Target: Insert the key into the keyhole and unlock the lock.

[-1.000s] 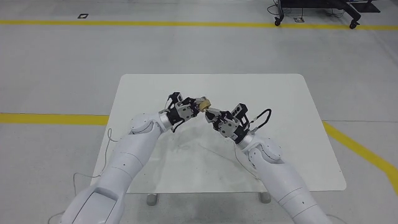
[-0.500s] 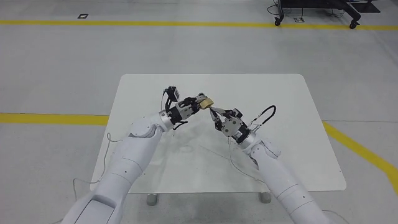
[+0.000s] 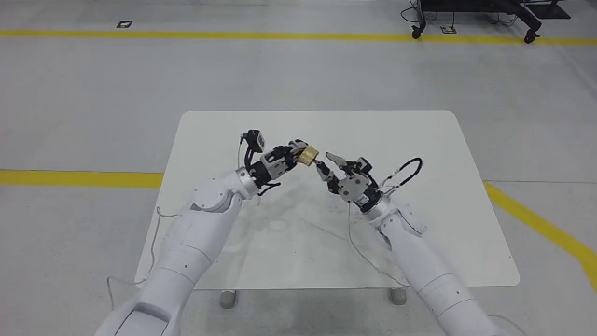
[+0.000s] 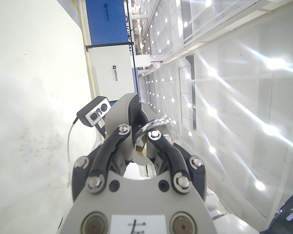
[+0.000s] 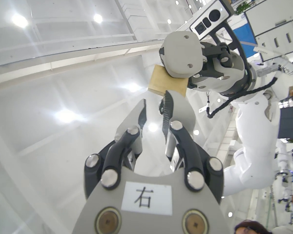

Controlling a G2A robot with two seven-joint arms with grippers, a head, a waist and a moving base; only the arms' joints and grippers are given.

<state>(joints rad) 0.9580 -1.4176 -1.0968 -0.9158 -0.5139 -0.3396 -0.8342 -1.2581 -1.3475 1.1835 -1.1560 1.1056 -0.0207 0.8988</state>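
The white rounded-corner tabletop [image 3: 448, 149] had both arms meeting over its middle, well apart from every edge, which left wide room on all sides. The left tool [image 3: 297, 150] was held raised above the surface and clenched on the brass padlock with the silver shackle [image 3: 307, 155]. The shackle end sat between its fingers and the brass body projected toward the other arm. The right tool [image 3: 326, 164] faced it from just beside the padlock body, wrist tilted upward and fingers parted by a narrow gap. Contact with the padlock could not be confirmed. The right wrist plate bore a small white label [image 5: 146, 198] printed with one character.
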